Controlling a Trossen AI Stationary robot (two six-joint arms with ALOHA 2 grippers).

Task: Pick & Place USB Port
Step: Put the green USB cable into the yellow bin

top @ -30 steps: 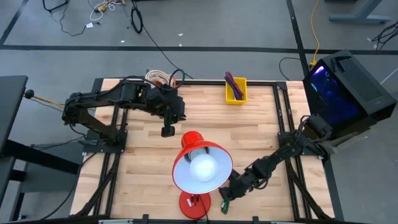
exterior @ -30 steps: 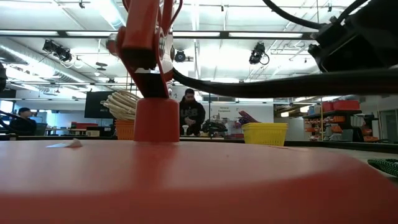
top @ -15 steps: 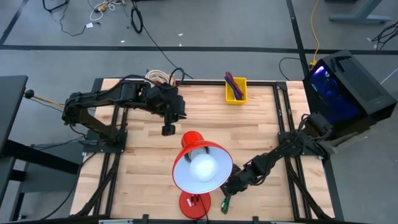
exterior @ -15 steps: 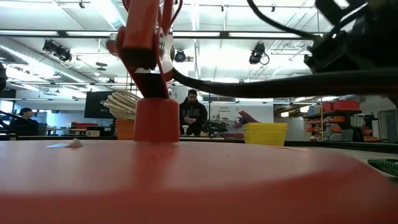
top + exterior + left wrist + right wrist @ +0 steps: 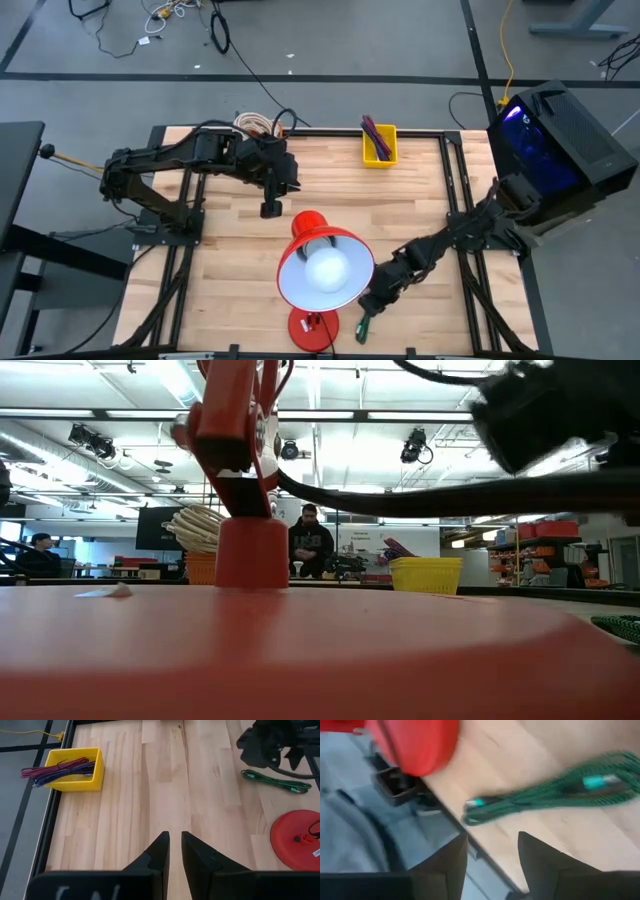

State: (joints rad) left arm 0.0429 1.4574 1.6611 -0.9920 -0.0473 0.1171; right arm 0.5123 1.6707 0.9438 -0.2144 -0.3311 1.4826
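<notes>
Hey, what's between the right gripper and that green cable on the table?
Only bare wood of the table. In the right wrist view the right gripper stands open over it, with the green cable lying loose just ahead.

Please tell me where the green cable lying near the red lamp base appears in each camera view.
High view: the green braided cable lies at the table's front edge, right of the round red lamp base.
Low view: only a green sliver at the right edge.
Left wrist view: upper right.
Right wrist view: centre.
Shared landmark: the red lamp base.

Pale wood table (image 5: 420,190) (matt, smooth-grained)
</notes>
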